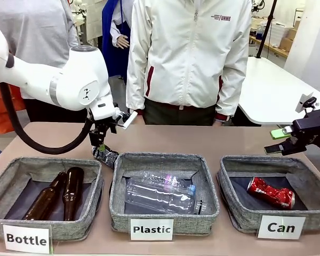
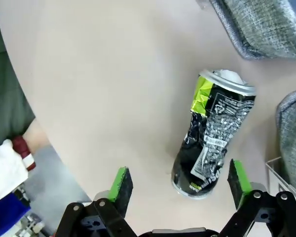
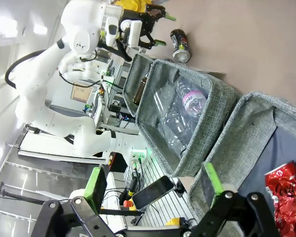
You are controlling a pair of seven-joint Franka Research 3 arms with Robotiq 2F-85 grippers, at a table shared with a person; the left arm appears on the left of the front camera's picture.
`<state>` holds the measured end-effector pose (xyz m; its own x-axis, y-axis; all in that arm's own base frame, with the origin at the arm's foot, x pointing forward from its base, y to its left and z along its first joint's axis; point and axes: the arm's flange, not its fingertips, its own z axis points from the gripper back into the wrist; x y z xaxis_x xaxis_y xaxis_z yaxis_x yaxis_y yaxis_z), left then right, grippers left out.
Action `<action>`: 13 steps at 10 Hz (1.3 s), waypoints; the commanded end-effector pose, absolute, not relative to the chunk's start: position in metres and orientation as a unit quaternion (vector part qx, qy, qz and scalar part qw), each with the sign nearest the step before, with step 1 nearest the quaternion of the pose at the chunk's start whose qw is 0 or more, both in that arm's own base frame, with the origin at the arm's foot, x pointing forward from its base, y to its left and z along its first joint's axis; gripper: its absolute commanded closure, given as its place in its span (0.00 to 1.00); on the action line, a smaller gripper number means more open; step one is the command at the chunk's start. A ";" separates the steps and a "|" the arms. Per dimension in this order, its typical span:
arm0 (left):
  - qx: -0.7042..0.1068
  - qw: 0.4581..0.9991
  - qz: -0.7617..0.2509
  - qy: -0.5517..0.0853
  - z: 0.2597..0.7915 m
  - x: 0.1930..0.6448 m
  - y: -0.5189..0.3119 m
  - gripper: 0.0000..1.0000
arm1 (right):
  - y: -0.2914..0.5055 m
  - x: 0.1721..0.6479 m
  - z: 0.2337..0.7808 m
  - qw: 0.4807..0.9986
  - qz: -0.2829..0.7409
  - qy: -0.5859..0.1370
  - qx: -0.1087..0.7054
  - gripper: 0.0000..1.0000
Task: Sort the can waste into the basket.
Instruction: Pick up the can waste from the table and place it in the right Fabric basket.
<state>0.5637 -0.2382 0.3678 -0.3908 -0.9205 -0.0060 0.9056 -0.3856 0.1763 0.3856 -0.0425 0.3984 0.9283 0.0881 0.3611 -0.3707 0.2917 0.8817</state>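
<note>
Nearest to you, the red can [image 1: 271, 193] lies already inside the "Can" basket [image 1: 244, 216]. The right gripper [image 1: 276, 141] hangs open over its far rim and holds nothing. Farther back, the black can [image 2: 214, 138] lies on the tabletop [image 2: 113, 74], just behind the "Bottle" basket [image 1: 69, 226] and the "Plastic" basket [image 1: 192, 221]. Be careful here: the can sits off-centre, close to one pad, so closing may push or roll it away. The left gripper [image 2: 180, 180] points down, open, with one finger on each side of the can's end.
</note>
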 end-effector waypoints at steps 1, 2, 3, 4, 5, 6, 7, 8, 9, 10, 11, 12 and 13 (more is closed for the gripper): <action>0.026 0.530 -0.846 -0.051 0.357 0.576 -0.239 0.00 | -0.043 0.385 0.399 0.795 0.153 -0.131 0.572 0.00; 0.021 0.526 -0.850 -0.037 0.352 0.576 -0.239 0.00 | -0.043 0.385 0.399 0.795 0.153 -0.131 0.572 0.00; 0.025 0.525 -0.851 -0.021 0.347 0.576 -0.239 0.00 | -0.043 0.385 0.399 0.795 0.153 -0.131 0.572 0.00; 0.023 0.524 -0.851 -0.012 0.343 0.577 -0.238 0.00 | -0.043 0.385 0.399 0.795 0.153 -0.131 0.572 0.00; 0.014 0.524 -0.852 -0.005 0.335 0.581 -0.240 0.00 | -0.043 0.385 0.399 0.795 0.153 -0.131 0.572 0.00; 0.006 0.524 -0.852 0.005 0.327 0.583 -0.242 0.00 | -0.043 0.385 0.399 0.795 0.153 -0.131 0.572 0.00; 0.004 0.523 -0.852 0.011 0.321 0.586 -0.245 0.00 | -0.043 0.385 0.399 0.795 0.153 -0.131 0.572 0.00; 0.008 0.524 -0.851 0.017 0.316 0.590 -0.246 0.00 | -0.043 0.385 0.399 0.795 0.153 -0.131 0.572 0.00; 0.010 0.521 -0.853 0.025 0.315 0.591 -0.249 0.00 | -0.043 0.385 0.399 0.795 0.153 -0.131 0.572 0.00; 0.008 0.517 -0.855 0.027 0.314 0.591 -0.248 0.00 | -0.043 0.385 0.399 0.795 0.153 -0.131 0.572 0.00; 0.005 0.518 -0.855 0.024 0.315 0.591 -0.249 0.00 | -0.043 0.385 0.399 0.795 0.153 -0.131 0.572 0.00; 0.003 0.521 -0.853 0.026 0.314 0.591 -0.251 0.00 | -0.043 0.385 0.399 0.795 0.153 -0.131 0.572 0.00; 0.001 0.519 -0.855 0.024 0.313 0.591 -0.251 0.53 | -0.043 0.385 0.399 0.795 0.153 -0.131 0.572 0.00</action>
